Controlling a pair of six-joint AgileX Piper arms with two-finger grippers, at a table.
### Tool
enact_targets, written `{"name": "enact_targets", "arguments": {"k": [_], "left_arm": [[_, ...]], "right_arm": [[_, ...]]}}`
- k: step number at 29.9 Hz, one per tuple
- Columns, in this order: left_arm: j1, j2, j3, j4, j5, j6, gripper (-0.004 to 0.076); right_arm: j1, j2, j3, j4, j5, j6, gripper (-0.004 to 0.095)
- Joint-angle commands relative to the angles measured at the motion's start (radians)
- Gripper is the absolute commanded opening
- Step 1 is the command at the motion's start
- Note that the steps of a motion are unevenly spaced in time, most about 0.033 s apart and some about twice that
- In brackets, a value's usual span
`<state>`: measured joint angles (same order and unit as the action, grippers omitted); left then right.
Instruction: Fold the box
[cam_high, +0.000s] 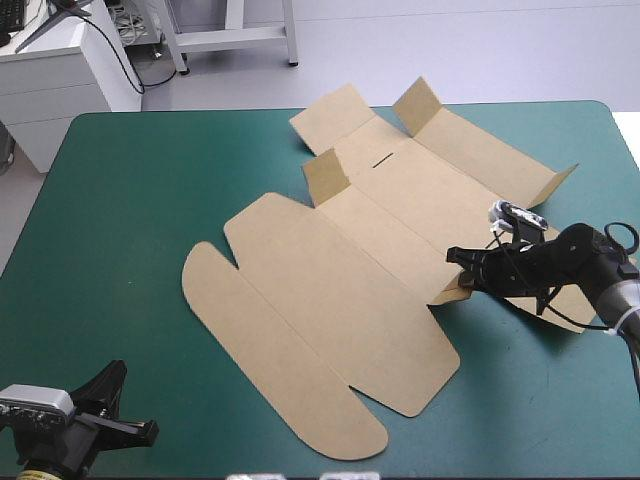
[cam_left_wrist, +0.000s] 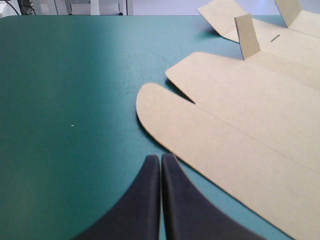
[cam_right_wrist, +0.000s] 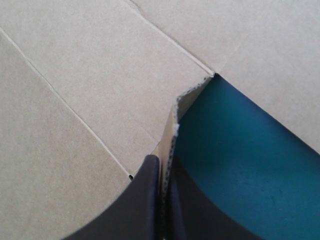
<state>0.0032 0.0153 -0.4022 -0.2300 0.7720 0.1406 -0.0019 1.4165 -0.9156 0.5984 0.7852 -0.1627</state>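
The table (cam_high: 120, 220) with its teal-green cover fills most of the high view. The brown box (cam_high: 330, 290) lies on it as a cut sheet, mostly flat. It runs slantwise from the near middle of the table toward the far right corner.

Its largest part is a broad flat panel (cam_high: 340, 300) at the centre. A long strip with rounded ends (cam_high: 280, 370) lies flat along the panel's near-left side, joined at a crease. Beyond the panel the sheet carries on toward the far edge, where a thin dark slot (cam_high: 385, 158) is cut in the board. Two small tabs stand upright there, one at the left of that part (cam_high: 325, 175) and one farther back (cam_high: 418, 105). A side flap (cam_high: 555, 185) near the table's right edge is tilted up.

The right gripper (cam_high: 462, 275) sits at the box's right edge, low over the table. Its black fingers are pressed together on a small corner flap (cam_right_wrist: 172, 125), holding its raw corrugated edge lifted off the cover. In the right wrist view bare teal-green shows on one side of that flap and flat board on the other.

The left gripper (cam_left_wrist: 160, 157) is at the near-left corner of the table, well apart from the other arm. Its fingers are closed into one point with nothing between them. Their tips are near the rounded end of the long strip but do not touch it.
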Motion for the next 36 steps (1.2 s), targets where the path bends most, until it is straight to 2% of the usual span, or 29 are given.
{"name": "enact_targets", "arguments": {"k": [1,4,8,13,19,22,27,36], "left_arm": [[-0.003,0.018,-0.032,-0.016,-0.069,0.001,-0.0008],[-0.003,0.018,-0.032,-0.016,-0.069,0.001,-0.0008],[-0.003,0.018,-0.032,-0.016,-0.069,0.001,-0.0008],[-0.003,0.018,-0.032,-0.016,-0.069,0.001,-0.0008],[-0.003,0.018,-0.032,-0.033,-0.069,0.001,-0.0008],[-0.003,0.018,-0.032,-0.033,-0.069,0.001,-0.0008],[-0.003,0.018,-0.032,-0.033,-0.069,0.001,-0.0008],[-0.003,0.018,-0.032,-0.033,-0.069,0.001,-0.0008]], "right_arm": [[0.079,-0.017,-0.079,-0.101,0.017,-0.076,0.0005],[0.151,0.003,-0.147,-0.260,0.046,-0.074,0.0004],[0.220,0.037,-0.251,-0.369,0.073,-0.103,0.0003],[0.272,0.128,-0.405,-0.374,0.176,-0.249,0.0003],[0.329,0.272,-0.592,-0.381,0.294,-0.271,-0.0006],[0.360,0.347,-0.685,-0.390,0.355,-0.329,-0.0006],[0.404,0.447,-0.820,-0.402,0.447,-0.534,-0.0019],[0.467,0.552,-0.931,-0.399,0.438,-0.883,-0.0019]]}}
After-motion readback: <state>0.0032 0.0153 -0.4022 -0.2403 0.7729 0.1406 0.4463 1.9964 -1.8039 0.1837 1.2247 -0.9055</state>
